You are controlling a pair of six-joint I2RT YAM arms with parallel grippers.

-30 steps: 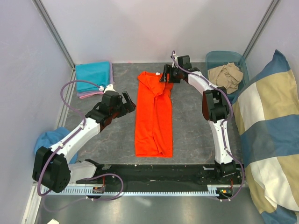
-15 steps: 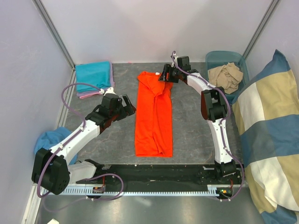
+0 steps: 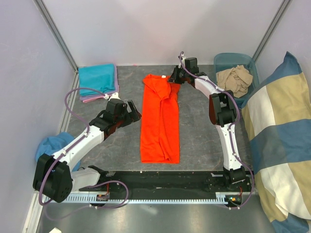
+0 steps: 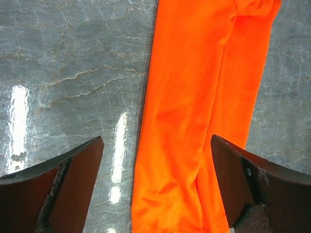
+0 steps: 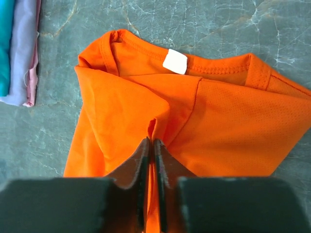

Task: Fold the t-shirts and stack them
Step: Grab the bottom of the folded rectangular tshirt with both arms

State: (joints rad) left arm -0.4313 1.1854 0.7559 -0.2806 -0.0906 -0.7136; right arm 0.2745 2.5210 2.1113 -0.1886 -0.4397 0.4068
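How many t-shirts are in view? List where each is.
4: the orange t-shirt mid-table; a teal t-shirt folded far left; a pink-lilac t-shirt under it; a beige t-shirt in the bin. A blue cloth by the left arm may be a fifth; more may be hidden.

We see the scene lit brightly and evenly from overhead, with only soft, faint shadows on the grey table (image 3: 194,138). In the left wrist view, white streaks of glare lie on its glossy surface at the left, and the orange t-shirt (image 4: 194,97) looks strongly saturated. Both wrist views are sharp on cloth and stone, while the right gripper (image 5: 150,150) is dark and blurred at the near edge.
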